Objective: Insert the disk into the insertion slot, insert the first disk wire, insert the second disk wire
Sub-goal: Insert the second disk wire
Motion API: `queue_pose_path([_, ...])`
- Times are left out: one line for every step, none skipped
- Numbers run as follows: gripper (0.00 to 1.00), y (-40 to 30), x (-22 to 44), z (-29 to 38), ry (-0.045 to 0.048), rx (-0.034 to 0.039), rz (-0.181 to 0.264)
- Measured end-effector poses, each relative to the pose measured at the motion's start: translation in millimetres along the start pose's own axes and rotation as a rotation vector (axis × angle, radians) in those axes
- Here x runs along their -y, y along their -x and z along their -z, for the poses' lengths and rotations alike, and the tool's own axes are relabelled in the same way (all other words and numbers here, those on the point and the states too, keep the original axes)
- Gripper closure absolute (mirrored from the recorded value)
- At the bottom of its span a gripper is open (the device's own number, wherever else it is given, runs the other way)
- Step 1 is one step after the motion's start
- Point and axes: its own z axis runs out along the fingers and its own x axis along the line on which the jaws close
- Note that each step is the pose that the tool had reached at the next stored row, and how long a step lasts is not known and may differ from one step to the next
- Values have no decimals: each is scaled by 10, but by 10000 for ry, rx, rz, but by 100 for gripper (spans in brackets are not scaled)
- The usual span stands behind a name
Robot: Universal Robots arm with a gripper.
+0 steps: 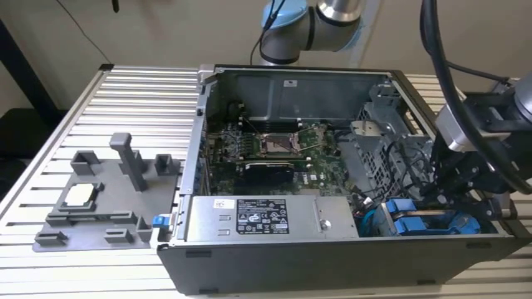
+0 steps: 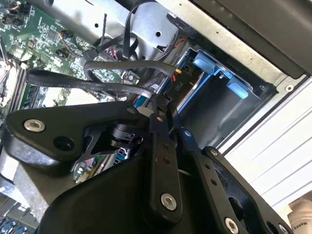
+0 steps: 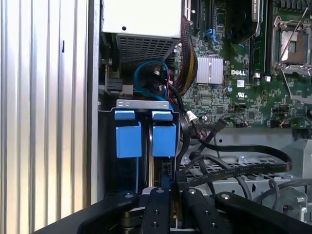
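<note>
My gripper (image 1: 455,198) hangs low inside the open computer case, just above the drive bay (image 3: 141,103) at the exterior view's right. In that bay two blue carrier ends (image 3: 128,134) (image 3: 163,134) stand side by side; I cannot tell which one holds the disk. They show in the exterior view as blue carriers (image 1: 415,221). The black fingers (image 3: 157,204) are closed together at the gripper tip (image 3: 172,187) (image 2: 158,105) on the end of a flat black disk wire (image 3: 234,170) (image 2: 97,87), which loops back over the metal cage.
The green motherboard (image 1: 275,146) and the grey power supply (image 1: 261,218) fill the case's middle and front. Loose black, red and blue cables (image 3: 161,80) crowd the space beside the bay. A grey fixture plate (image 1: 99,199) lies on the slatted table at the exterior view's left.
</note>
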Motion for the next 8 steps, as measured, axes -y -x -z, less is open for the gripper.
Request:
queue_pose_path([84,-1,0,-4,0,-1,0])
queue_pose_path([84,-2,1,-9,1,-3,1])
queue_pose_path([84,-3,2,-15,0,-5,0])
queue_pose_path([84,-3,2,-21,0,-7,0])
queue_pose_path([84,-4,2,-25,0,-13,0])
queue_pose_path([84,-5,2,-28,1,-19,0])
queue_pose_path([84,-5,3,-29,1,-20,0])
queue_pose_path([84,-5,3,-30,0,-20,0])
